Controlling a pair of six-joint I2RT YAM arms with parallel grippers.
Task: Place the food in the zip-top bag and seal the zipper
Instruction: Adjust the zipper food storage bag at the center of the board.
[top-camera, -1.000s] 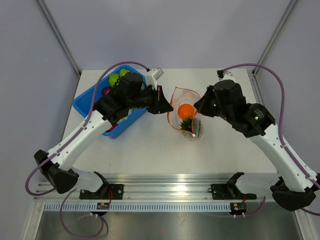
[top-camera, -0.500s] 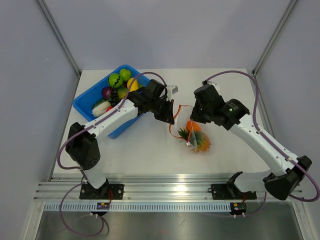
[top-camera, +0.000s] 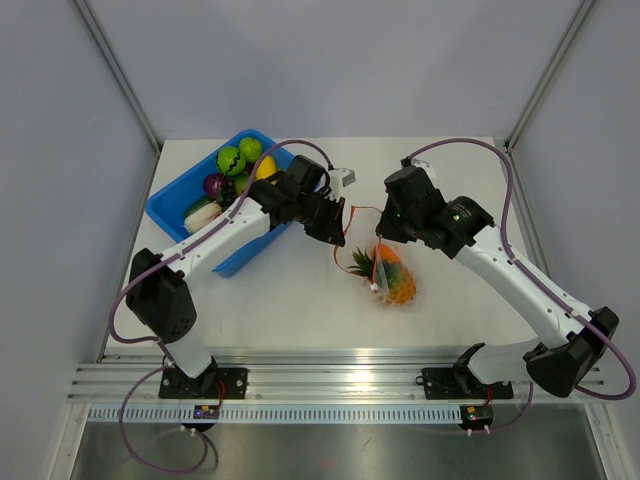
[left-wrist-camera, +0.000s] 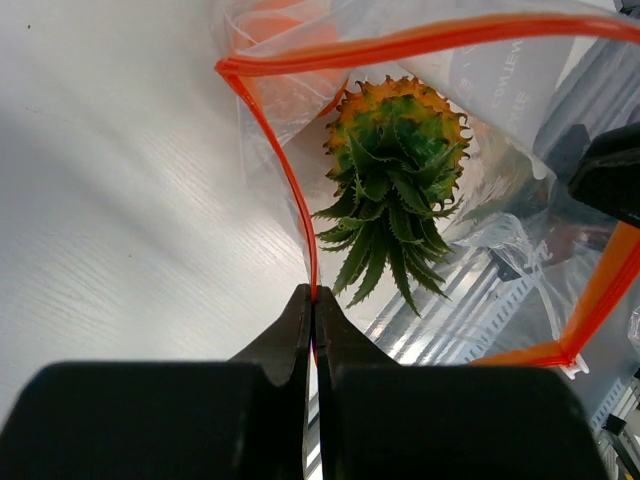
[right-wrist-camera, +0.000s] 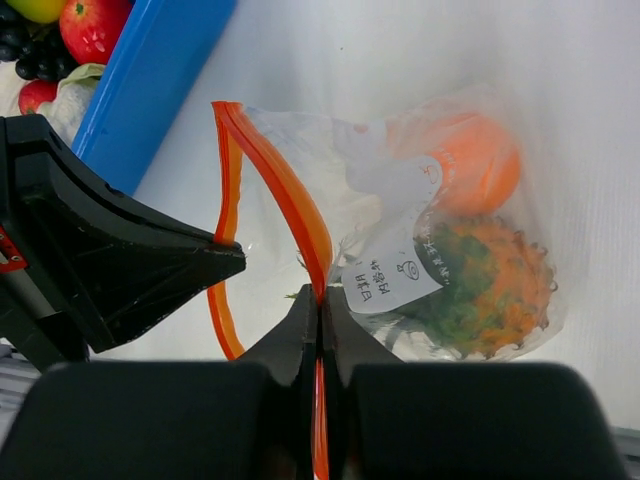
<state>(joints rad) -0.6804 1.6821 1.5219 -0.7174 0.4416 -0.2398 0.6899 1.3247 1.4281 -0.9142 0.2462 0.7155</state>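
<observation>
Slippage risk: left claw (left-wrist-camera: 313, 300) and right claw (right-wrist-camera: 320, 300) each pinch the thin orange-red zipper strip (left-wrist-camera: 400, 45) of the clear crinkly plastic bag (right-wrist-camera: 400, 180); green-leafed toy pineapple (left-wrist-camera: 395, 130) just beyond both tips could jam sealing.

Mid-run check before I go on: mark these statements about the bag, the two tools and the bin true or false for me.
1. The left tool is pinching the zipper. True.
2. The pineapple lies in the blue bin. False: it is inside the bag.
3. An orange is in the bag with the pineapple. True.
4. The zipper is sealed along its whole length. False: the bag's mouth gapes open, with the strip forming a loop.
5. The right tool hangs clear of the bag. False: it is closed on the zipper.
</observation>
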